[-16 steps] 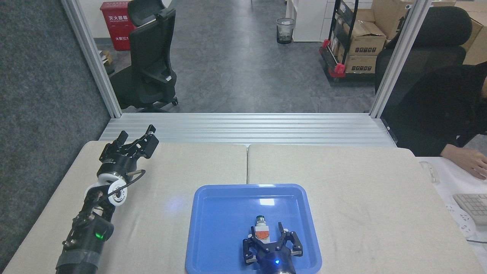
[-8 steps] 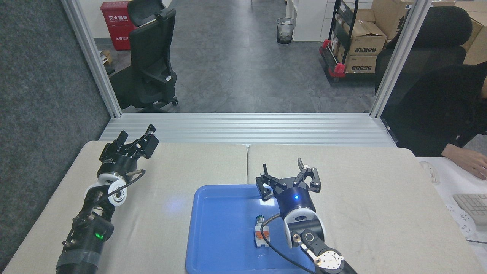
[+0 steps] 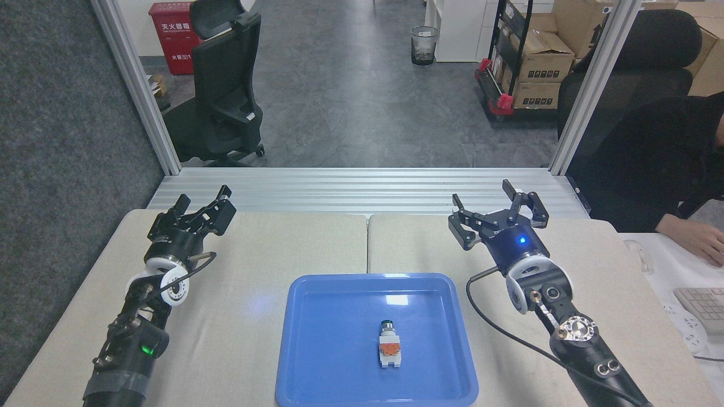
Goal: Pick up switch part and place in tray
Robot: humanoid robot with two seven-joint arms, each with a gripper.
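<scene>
The switch part (image 3: 389,345), white with an orange middle and a dark green tip, lies inside the blue tray (image 3: 317,367) near its middle, tip pointing away from me. My right gripper (image 3: 498,212) hovers open and empty over the table, well beyond the tray's far right corner. My left gripper (image 3: 201,208) is open and empty at the table's far left, distant from the tray.
The two-panel beige table (image 3: 565,271) ends at an aluminium rail at the back. A person's hand (image 3: 696,240) rests on a white desk at the right, beside a keyboard (image 3: 704,308). Office chairs and boxes stand on the floor behind.
My right gripper let go of the switch part in the tray, then rose and swung back to the far right, staying open. The left arm has not moved.
</scene>
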